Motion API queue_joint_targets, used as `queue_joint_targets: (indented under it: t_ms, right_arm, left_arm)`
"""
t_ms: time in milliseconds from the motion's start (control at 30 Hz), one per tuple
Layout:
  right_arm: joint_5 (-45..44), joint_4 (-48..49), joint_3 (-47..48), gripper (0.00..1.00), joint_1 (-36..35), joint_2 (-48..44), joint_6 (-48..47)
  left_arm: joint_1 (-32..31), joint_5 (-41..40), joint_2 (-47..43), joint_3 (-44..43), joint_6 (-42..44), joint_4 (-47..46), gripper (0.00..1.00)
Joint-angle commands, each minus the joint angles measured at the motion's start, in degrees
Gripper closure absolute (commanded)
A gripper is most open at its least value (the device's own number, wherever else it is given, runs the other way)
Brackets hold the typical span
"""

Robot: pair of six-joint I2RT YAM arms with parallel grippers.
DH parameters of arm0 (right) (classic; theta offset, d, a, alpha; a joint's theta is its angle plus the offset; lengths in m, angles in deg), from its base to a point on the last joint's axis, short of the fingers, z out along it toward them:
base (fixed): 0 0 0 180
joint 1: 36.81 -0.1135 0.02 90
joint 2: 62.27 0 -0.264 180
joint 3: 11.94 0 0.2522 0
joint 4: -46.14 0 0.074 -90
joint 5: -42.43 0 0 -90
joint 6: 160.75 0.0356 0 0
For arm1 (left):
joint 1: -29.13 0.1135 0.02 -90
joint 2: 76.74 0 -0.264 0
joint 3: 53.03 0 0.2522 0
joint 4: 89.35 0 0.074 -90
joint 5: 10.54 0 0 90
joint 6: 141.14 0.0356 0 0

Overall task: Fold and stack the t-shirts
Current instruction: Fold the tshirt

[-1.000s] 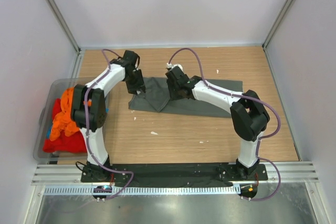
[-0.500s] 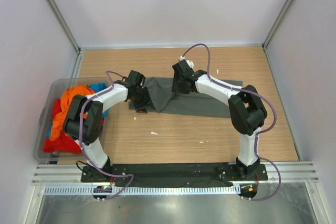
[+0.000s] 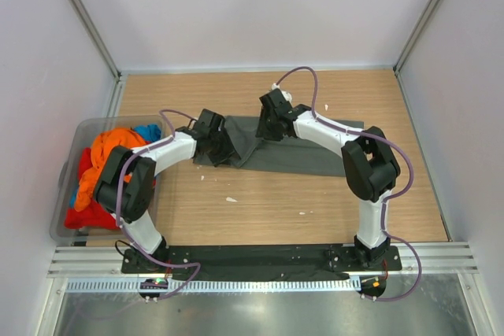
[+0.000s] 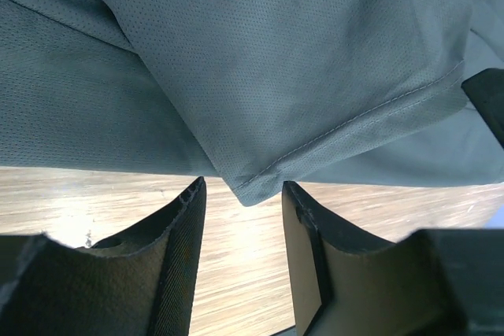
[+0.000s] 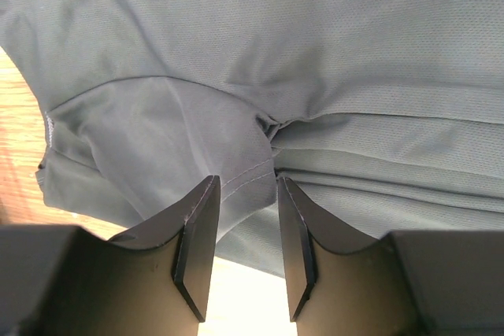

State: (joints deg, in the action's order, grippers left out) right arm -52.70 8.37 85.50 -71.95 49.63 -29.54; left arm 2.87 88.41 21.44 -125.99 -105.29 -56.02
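Observation:
A dark grey-green t-shirt (image 3: 315,151) lies spread across the wooden table, its left part folded over into a flap. My left gripper (image 3: 223,145) is at the shirt's front edge. In the left wrist view the left gripper (image 4: 242,186) is open, and a hemmed corner of the shirt (image 4: 260,60) just reaches its fingertips. My right gripper (image 3: 265,133) hovers over the shirt's upper middle. In the right wrist view the right gripper (image 5: 246,181) is open, with a sleeve hem of the shirt (image 5: 315,53) lying loose between its tips. Orange (image 3: 110,151), red (image 3: 87,214) and blue (image 3: 146,131) t-shirts are heaped in the bin.
A translucent grey plastic bin (image 3: 59,194) stands at the table's left edge. Bare wood (image 3: 276,202) stretches between the shirt and the arm bases. White walls close in the back and both sides.
My left gripper has swung from over the shirt's left end forward and right to its front edge. The right gripper has shifted slightly back and opened a little wider.

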Motion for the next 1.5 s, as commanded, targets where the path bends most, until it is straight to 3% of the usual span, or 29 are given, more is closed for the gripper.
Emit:
queue_joint_targets:
  t_ms: [0,200,667,800,900,1067,1467]
  right_arm:
    - [0.6,1.9,0.3,0.59,0.2,0.1,1.9]
    - [0.6,1.6,-0.3,0.61,0.3,0.3,2.7]
    - [0.0,1.2,-1.8,0.59,0.3,0.5,3.6]
    - [0.1,1.8,-1.8,0.60,0.3,0.6,3.9]
    - [-0.4,2.3,-1.5,0.79,0.3,0.8,3.6]
    - [-1.6,2.2,-0.5,0.97,0.5,1.0,2.5]
    - [-2.3,-4.0,4.1,0.98,1.5,0.0,-3.4]
  left_arm:
    - [-0.4,-1.8,-1.5,0.4,-2.0,-3.0,0.57]
    - [-0.8,-2.5,-1.5,0.6,-2.8,-3.1,0.63]
    - [-2.9,-5.4,-1.0,1.2,-4.5,-2.8,0.59]
    - [-3.4,-6.8,-0.7,0.8,-5.3,-3.0,0.63]
    - [-3.4,-7.7,-1.1,0.7,-5.4,-3.2,0.74]
    - [-3.4,-10.3,-1.6,-1.2,-5.5,-0.8,1.00]
    - [-3.4,-18.6,-3.5,-9.6,-2.8,10.4,1.00]
